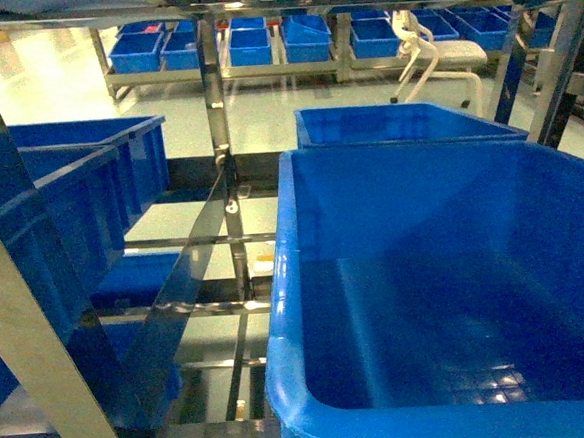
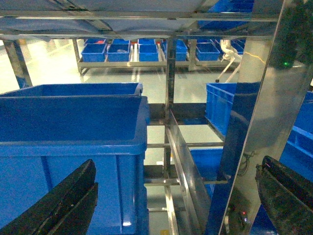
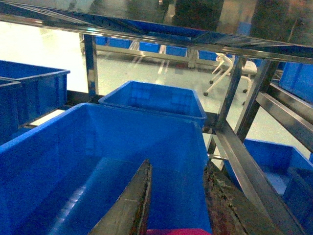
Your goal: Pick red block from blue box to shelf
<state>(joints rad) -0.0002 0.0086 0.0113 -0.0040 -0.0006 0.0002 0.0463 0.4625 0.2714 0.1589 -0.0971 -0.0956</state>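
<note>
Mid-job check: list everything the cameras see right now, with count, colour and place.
blue box: one, blue, front right on the shelf; the interior in view is empty
red block: one, a red sliver at the bottom edge of the right wrist view, between the fingers
shelf: one, shiny steel, uprights and rails around the boxes
near crates: at least three, dark blue, one behind the blue box, the others on the left
far crates: a row, blue, on a low rack across the floor
chair: one, white, far right
left pincer: black, wide open, empty
right pincer: dark, over the blue box, apparently gripping the red block
</note>
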